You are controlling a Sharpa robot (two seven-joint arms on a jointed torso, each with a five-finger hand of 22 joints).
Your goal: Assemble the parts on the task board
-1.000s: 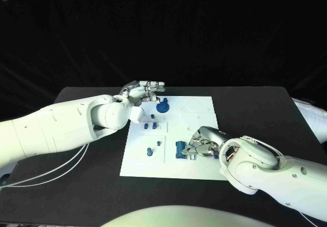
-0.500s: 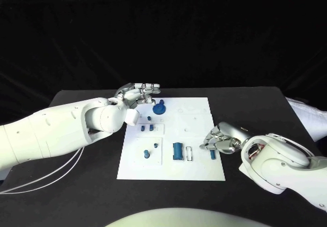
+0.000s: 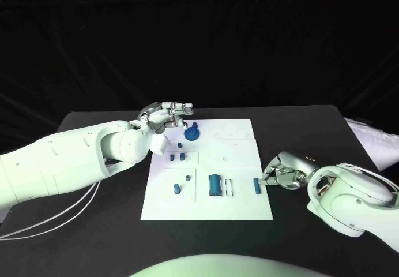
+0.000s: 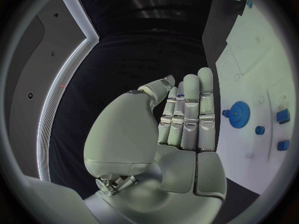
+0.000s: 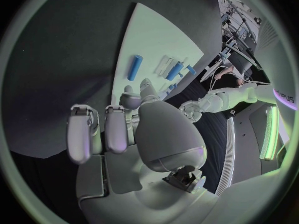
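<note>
The right hand (image 3: 282, 174) has moved to the right edge of the task board (image 3: 237, 210), fingers curled on nothing, close to a blue peg (image 3: 257, 186) there.

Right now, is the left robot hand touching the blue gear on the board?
Apart. The left wrist view shows the left robot hand with fingers straight, and bare white task board between its fingertips and the blue gear.

The task board (image 3: 237, 150) is showing a smooth, matt white face on the matt black worktop (image 3: 100, 219). The parts (image 3: 215, 184) are looking like blue plastic. The right robot hand (image 3: 172, 112) is gleaming like silver metal.
</note>
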